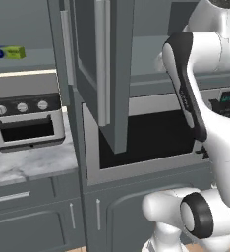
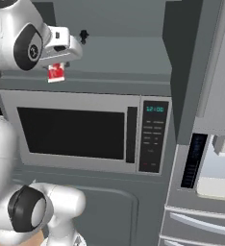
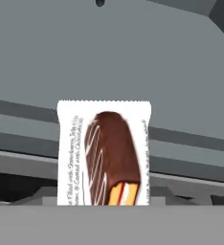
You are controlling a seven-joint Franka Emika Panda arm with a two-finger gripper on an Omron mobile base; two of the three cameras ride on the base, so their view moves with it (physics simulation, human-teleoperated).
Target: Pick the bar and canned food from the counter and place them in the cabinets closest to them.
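Right base view shows the open cabinets (image 2: 114, 57) above the built-in microwave (image 2: 85, 132), with the white arm (image 2: 23, 43) reaching in at shelf height and the hand (image 2: 56, 67) pinching the bar (image 2: 56, 73), which hangs just over the front lip of the shelf. Left base view has the marble counter (image 1: 28, 162) carrying a toaster oven (image 1: 26, 115), and the hand view has the bar's (image 3: 104, 153) white wrapper upright before the grey shelf
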